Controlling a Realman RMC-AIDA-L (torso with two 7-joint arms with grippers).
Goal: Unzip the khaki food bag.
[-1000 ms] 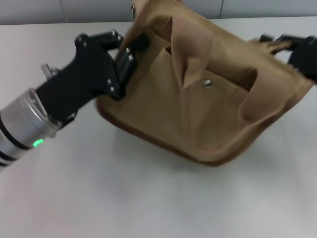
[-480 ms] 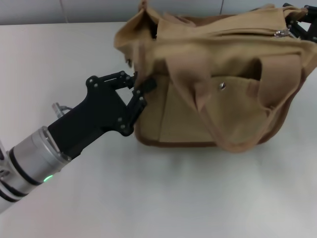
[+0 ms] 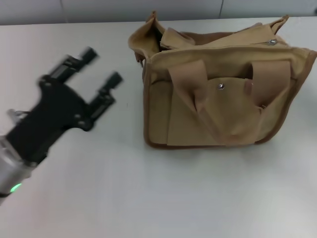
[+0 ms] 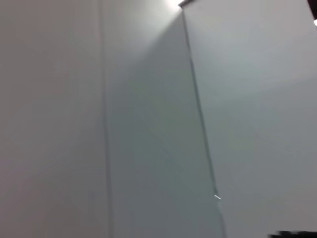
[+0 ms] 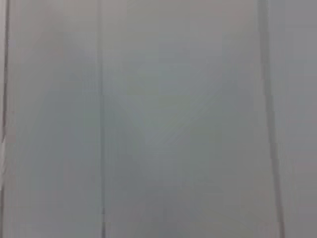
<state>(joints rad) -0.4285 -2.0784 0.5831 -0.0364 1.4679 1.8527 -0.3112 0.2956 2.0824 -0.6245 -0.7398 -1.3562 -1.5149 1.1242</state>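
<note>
The khaki food bag (image 3: pixel 218 94) stands upright on the white table (image 3: pixel 148 198) at the back right in the head view. Its top gapes open at the left end, its two strap handles hang down the front, and a metal snap (image 3: pixel 221 86) shows on the front flap. My left gripper (image 3: pixel 101 67) is open and empty, well apart from the bag, to its left. My right gripper is out of view. Both wrist views show only plain grey wall panels.
A grey wall (image 3: pixel 99 10) runs along the table's far edge behind the bag.
My left gripper let go of the bag's left end and drew back to the left, opening. The right gripper left the bag's right top corner and went out of view. The bag settled upright.
</note>
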